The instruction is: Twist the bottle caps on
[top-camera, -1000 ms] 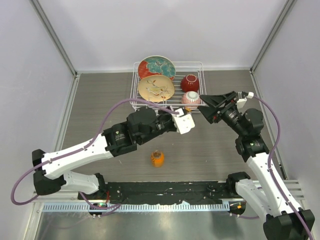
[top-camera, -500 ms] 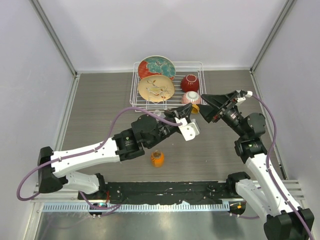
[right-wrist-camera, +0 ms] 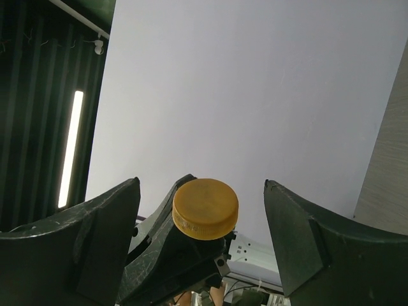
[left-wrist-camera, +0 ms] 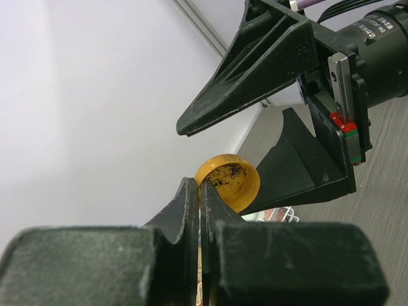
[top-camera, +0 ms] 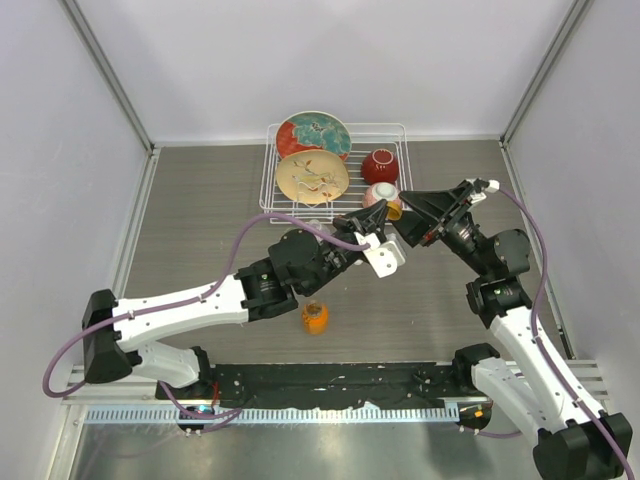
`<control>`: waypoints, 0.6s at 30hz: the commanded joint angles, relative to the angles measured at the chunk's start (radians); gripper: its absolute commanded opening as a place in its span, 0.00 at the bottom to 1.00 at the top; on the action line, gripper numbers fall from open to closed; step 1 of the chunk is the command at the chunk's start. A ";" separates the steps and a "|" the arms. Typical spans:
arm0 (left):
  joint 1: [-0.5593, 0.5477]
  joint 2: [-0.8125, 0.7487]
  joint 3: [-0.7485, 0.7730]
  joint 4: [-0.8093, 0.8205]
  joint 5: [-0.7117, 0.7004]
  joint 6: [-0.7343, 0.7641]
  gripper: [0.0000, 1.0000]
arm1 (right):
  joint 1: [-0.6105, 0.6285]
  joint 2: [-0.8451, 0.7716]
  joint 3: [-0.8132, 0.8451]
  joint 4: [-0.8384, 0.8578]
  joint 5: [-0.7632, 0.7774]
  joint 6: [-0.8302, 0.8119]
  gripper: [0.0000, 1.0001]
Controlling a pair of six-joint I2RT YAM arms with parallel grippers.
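Two of my grippers meet in the air above the table (top-camera: 200, 200), just in front of the wire rack (top-camera: 400, 130). My left gripper (left-wrist-camera: 199, 191) is clamped on the orange cap (left-wrist-camera: 228, 182), its two fingertips pressed together on the cap's rim so that the cap sticks out past them, tilted on edge. In the left wrist view the hollow underside of the cap faces the camera; in the right wrist view I see its flat, closed top and ribbed side.

My right gripper (right-wrist-camera: 201, 188) stands wide apart, one finger (right-wrist-camera: 95, 242) on each side of the cap, neither one touching it. The cap sits between them, about midway across the gap.

From above, the cap shows as a small orange spot beside the pink bowl (top-camera: 380, 195), where the two grippers come together. The orange bottle (top-camera: 314, 318) stands upright on the table near the front, well apart from the cap and below my left forearm. I cannot tell from here whether its mouth is bare.

The rack holds two patterned plates, one red and teal (top-camera: 313, 134) and one cream (top-camera: 312, 176), and a dark red bowl (top-camera: 380, 165).
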 commanded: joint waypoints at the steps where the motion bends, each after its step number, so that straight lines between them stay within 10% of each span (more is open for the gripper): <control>1: -0.008 0.009 0.014 0.083 -0.011 -0.007 0.00 | 0.016 0.010 0.010 0.076 -0.016 0.013 0.84; 18: -0.017 0.021 -0.010 0.114 -0.003 -0.012 0.00 | 0.022 0.026 0.004 0.133 -0.031 0.041 0.65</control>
